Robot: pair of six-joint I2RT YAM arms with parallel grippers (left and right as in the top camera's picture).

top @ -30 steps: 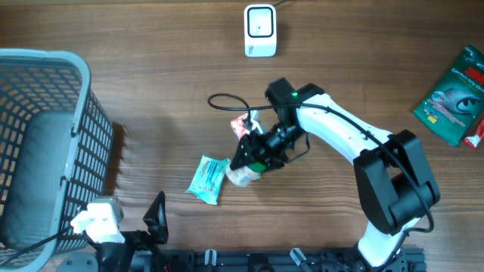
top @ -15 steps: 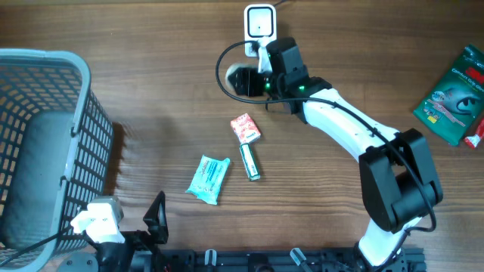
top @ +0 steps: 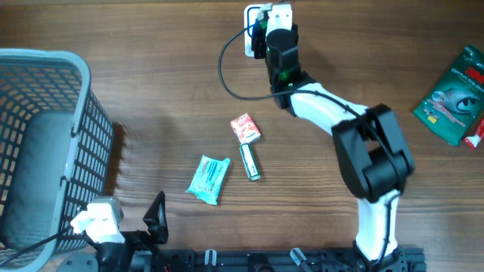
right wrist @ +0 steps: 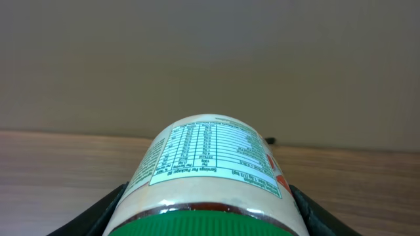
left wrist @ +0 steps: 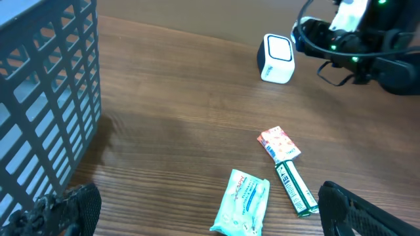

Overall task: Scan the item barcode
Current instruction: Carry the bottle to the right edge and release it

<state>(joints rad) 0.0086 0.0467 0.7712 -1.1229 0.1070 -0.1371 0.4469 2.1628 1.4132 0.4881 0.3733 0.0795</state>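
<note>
- The right gripper (right wrist: pixel 210 213) is clenched on a small round jar (right wrist: pixel 213 157) with a white printed label and a green lid. One black finger shows on each side of the jar.
- In the right wrist view the jar lies on its side between the fingers, with the table of small print turned up to the camera and the green lid nearest to it.
- This gripper is at the far edge of the brown wooden desk (top: pixel 151 75), near the middle, and it partly covers the white box-shaped scanner (left wrist: pixel 275 58) in the overhead view. I cannot tell if the jar touches the scanner.
- The left gripper (top: pixel 155 215) is released, with its jaws standing wide apart and nothing between them, high above the near edge toward the left corner.
- A grey plastic lattice basket (top: pixel 91 136) stands at the left edge.
- Near the middle of the desk lie a small red and white packet (top: pixel 245 127), a narrow green and white stick pack (top: pixel 250 162) just beside it, and a pale teal soft pouch (top: pixel 209 178).
- A green printed bag (top: pixel 452 94) lies at the right edge.
</note>
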